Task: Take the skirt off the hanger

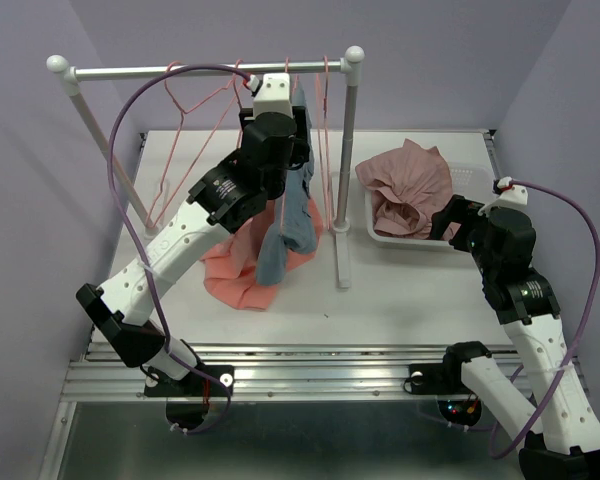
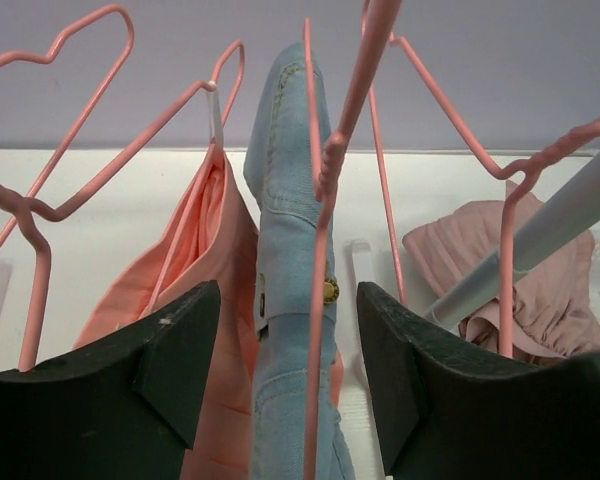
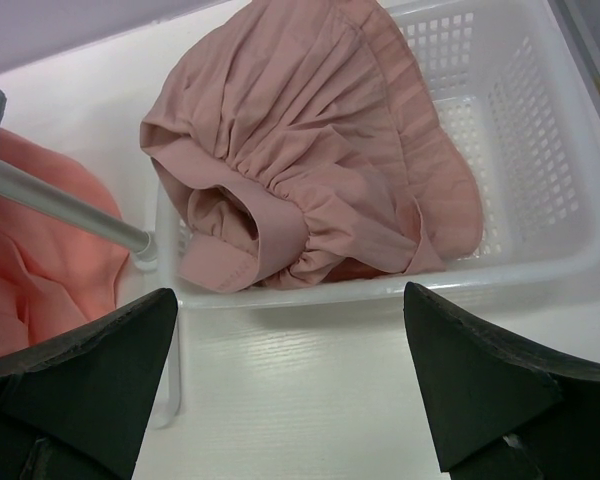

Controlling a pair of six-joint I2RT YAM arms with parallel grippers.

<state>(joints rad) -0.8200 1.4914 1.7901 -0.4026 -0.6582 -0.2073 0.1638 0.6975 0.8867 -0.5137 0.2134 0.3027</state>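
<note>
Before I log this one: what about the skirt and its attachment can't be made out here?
Top view: the left arm covers the skirt top and whatever holds it.
Left wrist view: a left gripper finger hides much of the skirt's lower part.
Right wrist view: only a skirt corner shows, cut by the left edge.

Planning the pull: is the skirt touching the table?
Touching. Top external view shows the skirt pooled in folds on the table; right wrist view agrees.

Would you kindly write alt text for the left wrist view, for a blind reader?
The open left gripper faces a blue denim garment hanging among pink hangers, seen between its fingers. The salmon skirt hangs just left of it; a mauve garment lies at far right.
</note>
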